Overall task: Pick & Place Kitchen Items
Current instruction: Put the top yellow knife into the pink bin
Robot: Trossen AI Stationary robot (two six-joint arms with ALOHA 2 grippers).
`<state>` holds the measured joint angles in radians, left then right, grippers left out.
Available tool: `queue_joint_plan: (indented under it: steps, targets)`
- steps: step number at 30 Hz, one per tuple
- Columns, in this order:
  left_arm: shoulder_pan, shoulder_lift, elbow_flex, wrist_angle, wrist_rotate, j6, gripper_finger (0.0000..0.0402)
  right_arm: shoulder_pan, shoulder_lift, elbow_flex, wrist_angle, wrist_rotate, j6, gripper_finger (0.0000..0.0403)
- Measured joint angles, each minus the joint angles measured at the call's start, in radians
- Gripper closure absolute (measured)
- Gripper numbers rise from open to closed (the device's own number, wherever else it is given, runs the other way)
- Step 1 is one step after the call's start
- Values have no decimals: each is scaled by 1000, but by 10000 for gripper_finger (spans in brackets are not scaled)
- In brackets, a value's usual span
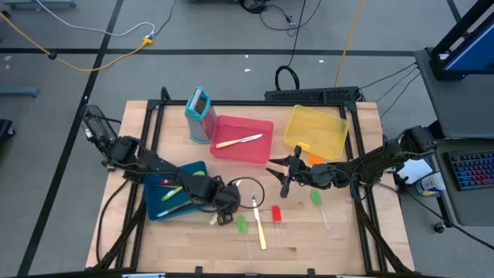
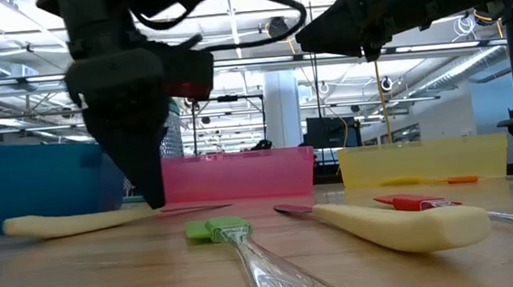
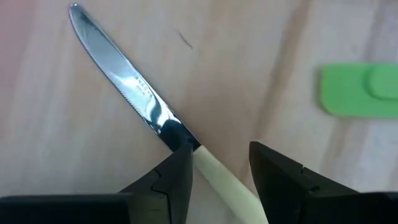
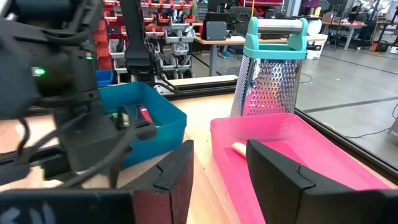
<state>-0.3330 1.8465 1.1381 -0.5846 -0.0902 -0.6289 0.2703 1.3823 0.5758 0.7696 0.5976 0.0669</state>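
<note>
A cream-handled knife (image 3: 137,93) lies flat on the wooden table, its handle (image 2: 70,222) toward the near side. My left gripper (image 3: 221,152) points down over it, open, with one finger on either side of the handle just behind the blade; it hides most of this knife in the high view (image 1: 222,212). My right gripper (image 1: 274,170) hangs level and open above the table between the pink tray (image 1: 251,150) and the yellow tray (image 1: 316,131), nothing between its fingers (image 4: 217,152). A second knife (image 1: 258,225) lies on the table, and another (image 1: 239,140) in the pink tray. My left gripper stands astride the knife's handle where it joins the blade (image 3: 194,149), coming from above with the fingers across the knife. One finger (image 3: 177,171) is right against that spot; whether it touches I cannot tell. The knife lies flat on the table.
The blue tray (image 1: 158,205) holds red and green utensils. A green spatula (image 1: 241,224), a red piece (image 1: 275,214), a green piece (image 1: 315,198) and an orange piece (image 1: 314,160) lie loose. The teal grater (image 1: 199,114) stands at the back.
</note>
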Motion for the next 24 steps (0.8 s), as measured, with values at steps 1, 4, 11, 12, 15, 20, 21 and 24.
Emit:
queue_joint_plan:
  steps: [1,4,11,12,15,20,21,24]
  targets:
    - [-9,0,4,-5,0,-23,241,0,0,0,0,0,0,264]
    - [-35,-1,22,-26,-3,-83,241,0,0,0,0,0,0,264]
    - [-54,-2,35,-88,-38,-103,241,0,0,0,2,0,0,264]
    - [-48,-2,35,-104,-42,-118,241,0,0,0,2,0,0,264]
    - [-28,-2,35,-131,-37,-166,241,0,0,0,3,0,0,264]
    - [-10,-2,35,-119,-7,-167,241,0,0,0,0,0,0,264]
    - [-10,-2,35,-119,-1,-166,241,0,0,0,0,0,0,264]
    - [-11,-2,29,-115,22,-182,241,0,0,0,0,0,0,264]
